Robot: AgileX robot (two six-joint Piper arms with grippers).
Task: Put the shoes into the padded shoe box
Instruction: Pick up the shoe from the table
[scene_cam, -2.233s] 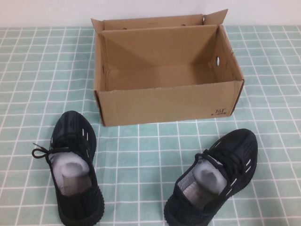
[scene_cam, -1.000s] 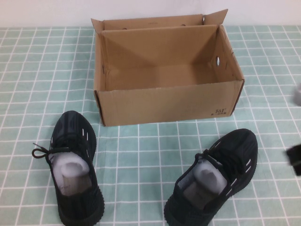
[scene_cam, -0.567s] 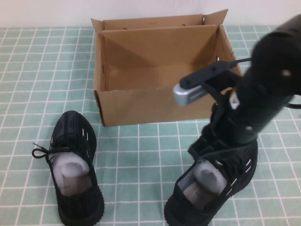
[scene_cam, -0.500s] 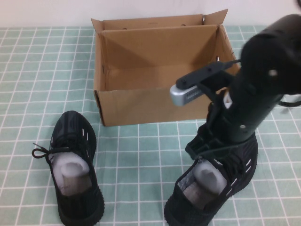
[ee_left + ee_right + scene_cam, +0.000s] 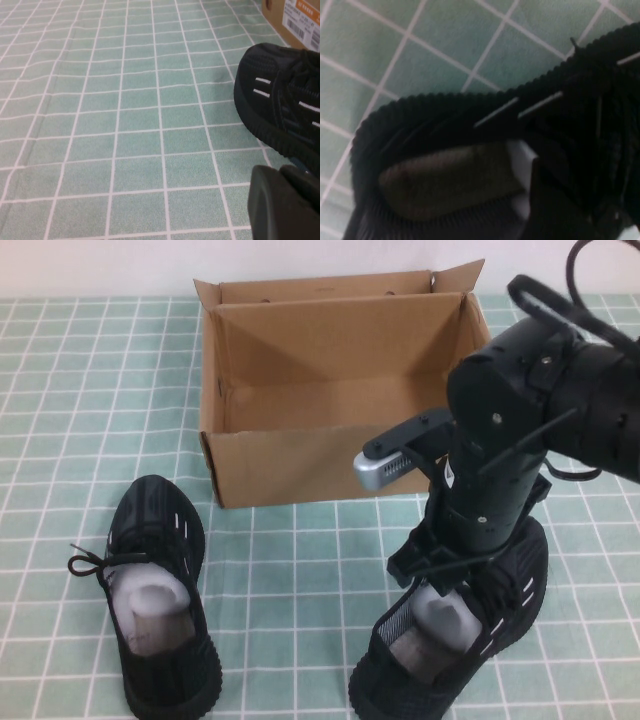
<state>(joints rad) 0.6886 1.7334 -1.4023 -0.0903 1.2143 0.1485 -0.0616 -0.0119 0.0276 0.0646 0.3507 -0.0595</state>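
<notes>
From above I see the bench [image 5: 80,390], the box [image 5: 350,465] at its rear, and open cloth between both shoes. My right end effector [image 5: 445,575] sits over the right shoe [image 5: 470,640]; its opening I cannot tell. The left end effector [image 5: 285,202] hangs beside the left shoe [image 5: 280,110], shut.

The high view looks down from the robot's side over the desk [image 5: 300,570]. Both wrist views sit low and close: left wrist shares the left shoe [image 5: 280,107], right wrist the right shoe [image 5: 470,150].
</notes>
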